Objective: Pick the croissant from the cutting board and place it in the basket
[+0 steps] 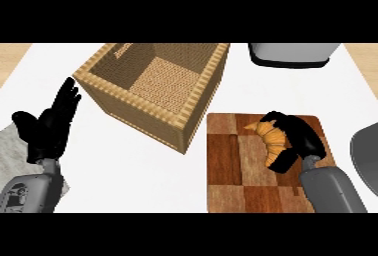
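Observation:
A golden-brown croissant (272,141) lies on the wooden cutting board (232,167) at the lower right. My right hand (301,137) lies over the croissant's right side, its fingers and thumb curled round it. The croissant still touches the board. The woven basket (118,107) stands at the upper left of the board, its inside bare. My left hand (50,125) rests open at the left edge with its fingers up, just left of the basket.
A grey and black appliance (291,54) sits at the top right of the white counter. A grey rounded object (365,152) pokes in from the right edge, close to the board. A grey speckled patch (13,155) lies under my left forearm.

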Action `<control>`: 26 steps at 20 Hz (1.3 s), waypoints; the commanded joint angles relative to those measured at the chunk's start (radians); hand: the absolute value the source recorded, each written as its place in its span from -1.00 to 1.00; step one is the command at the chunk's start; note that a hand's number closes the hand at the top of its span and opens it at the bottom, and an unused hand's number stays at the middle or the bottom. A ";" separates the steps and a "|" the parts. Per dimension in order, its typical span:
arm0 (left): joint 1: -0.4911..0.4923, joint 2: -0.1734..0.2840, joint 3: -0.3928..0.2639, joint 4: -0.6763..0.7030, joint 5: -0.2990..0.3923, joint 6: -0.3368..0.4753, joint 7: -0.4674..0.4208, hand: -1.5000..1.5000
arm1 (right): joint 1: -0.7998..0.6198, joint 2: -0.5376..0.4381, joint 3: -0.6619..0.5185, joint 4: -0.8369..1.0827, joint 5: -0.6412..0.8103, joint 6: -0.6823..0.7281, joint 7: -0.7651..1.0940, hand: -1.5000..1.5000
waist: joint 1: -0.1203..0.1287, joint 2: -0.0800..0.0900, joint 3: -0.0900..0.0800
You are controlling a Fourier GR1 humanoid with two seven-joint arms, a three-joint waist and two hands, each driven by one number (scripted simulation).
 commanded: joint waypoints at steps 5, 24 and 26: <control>-0.053 -0.023 -0.055 0.002 -0.003 -0.031 0.005 0.00 | -0.058 0.198 0.335 0.000 0.009 -0.054 0.160 1.00 | 0.157 0.048 0.036; -0.096 -0.057 -0.092 0.059 -0.033 -0.016 0.011 0.00 | -0.279 0.205 0.729 -0.190 -0.174 -0.863 0.440 1.00 | 0.155 0.023 0.031; -0.092 -0.040 -0.077 0.072 -0.021 -0.032 0.005 0.00 | -0.321 0.205 0.759 -0.175 -0.152 -0.919 0.514 1.00 | 0.153 0.021 0.027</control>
